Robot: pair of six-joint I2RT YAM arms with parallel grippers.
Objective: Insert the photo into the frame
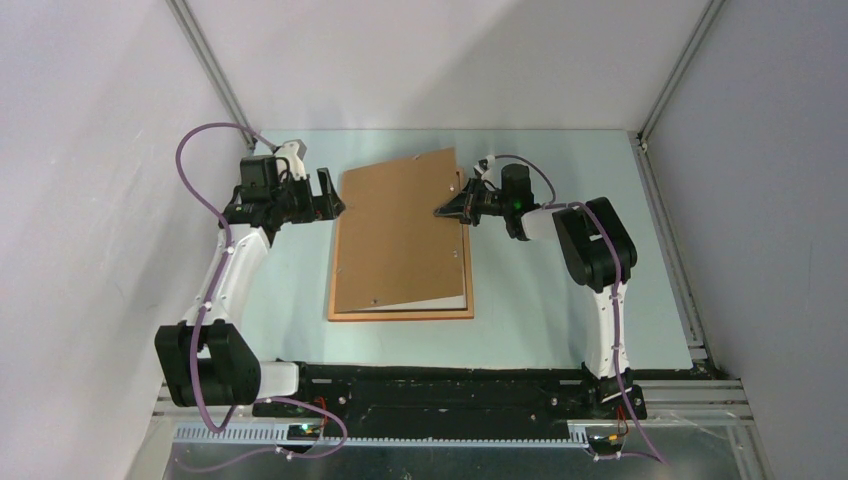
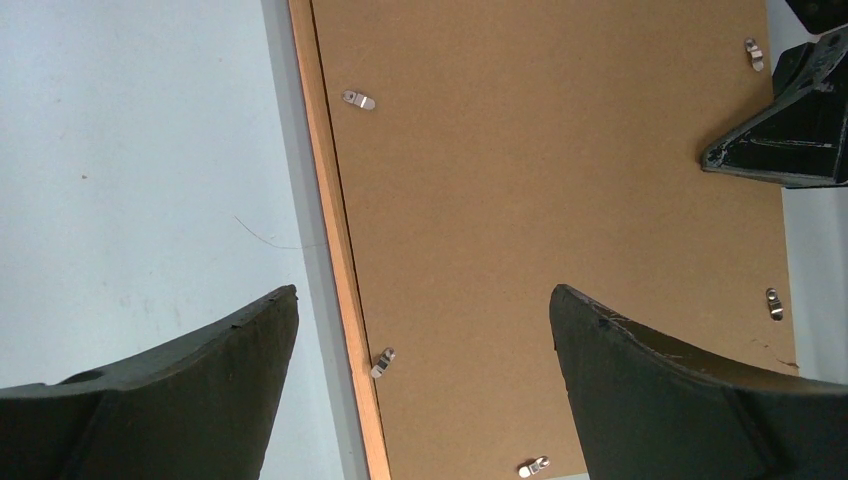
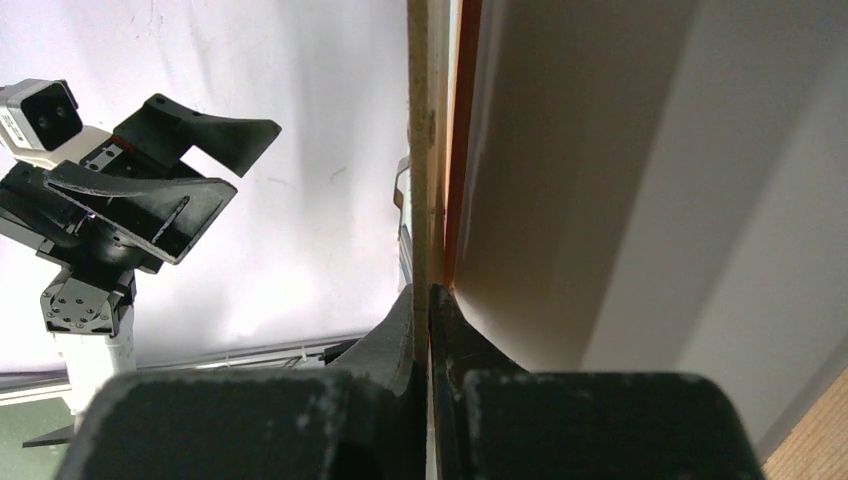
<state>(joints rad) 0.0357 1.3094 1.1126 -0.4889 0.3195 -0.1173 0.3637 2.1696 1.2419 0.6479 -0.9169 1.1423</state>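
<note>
- Brown backing board [image 1: 400, 230] lies skewed over the frame [image 1: 400, 316], which rests flat at the middle of the tabletop [image 1: 540, 320].
- Right tool [image 1: 445, 211] is pinched narrow on the board's right edge, near its upper corner.
- Left tool [image 1: 330, 198] hangs spread wide at the frame's upper left, holding nothing.
- The photo [image 1: 445, 300] shows only as a white strip under the board's lower right, inside the frame.

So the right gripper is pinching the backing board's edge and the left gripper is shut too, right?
Not quite: the left gripper is open, jaws spread wide in the left wrist view. The right gripper is pinching the backing board's edge.
</note>
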